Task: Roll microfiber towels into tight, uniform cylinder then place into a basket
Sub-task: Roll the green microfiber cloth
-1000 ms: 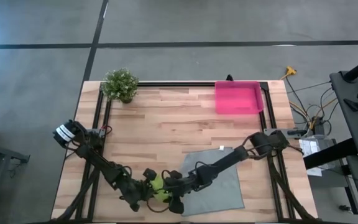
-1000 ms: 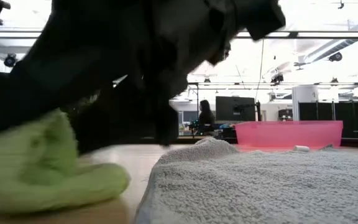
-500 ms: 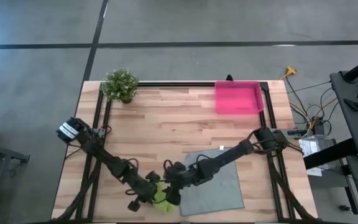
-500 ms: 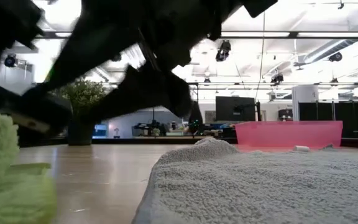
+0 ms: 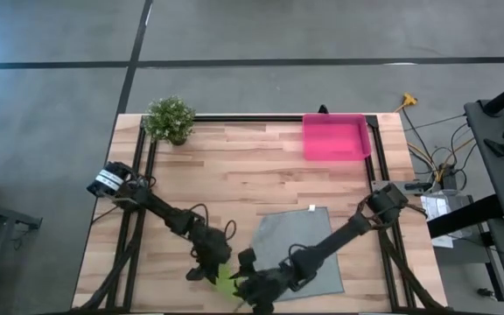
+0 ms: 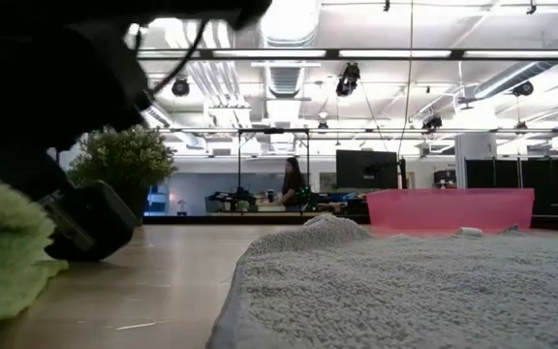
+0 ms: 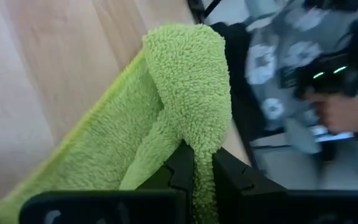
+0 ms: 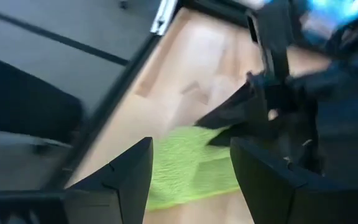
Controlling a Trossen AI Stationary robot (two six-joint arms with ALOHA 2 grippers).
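We've got the left gripper [image 7: 194, 177] pinched on a fold of the green towel [image 7: 166, 118]; right gripper [image 8: 191, 171] wide, empty. Cloth's soft, floppy — we'd grab its edge.

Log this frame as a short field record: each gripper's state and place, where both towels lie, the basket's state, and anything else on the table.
left gripper: shut on the green towel, at the table's near edge
right gripper: open, empty, next to the green towel
green towel: bunched, not a finished roll, left of the grey towel
grey towel: flat on the table, near right, untouched
basket: far right corner, nothing in it
other: potted plant at far left corner
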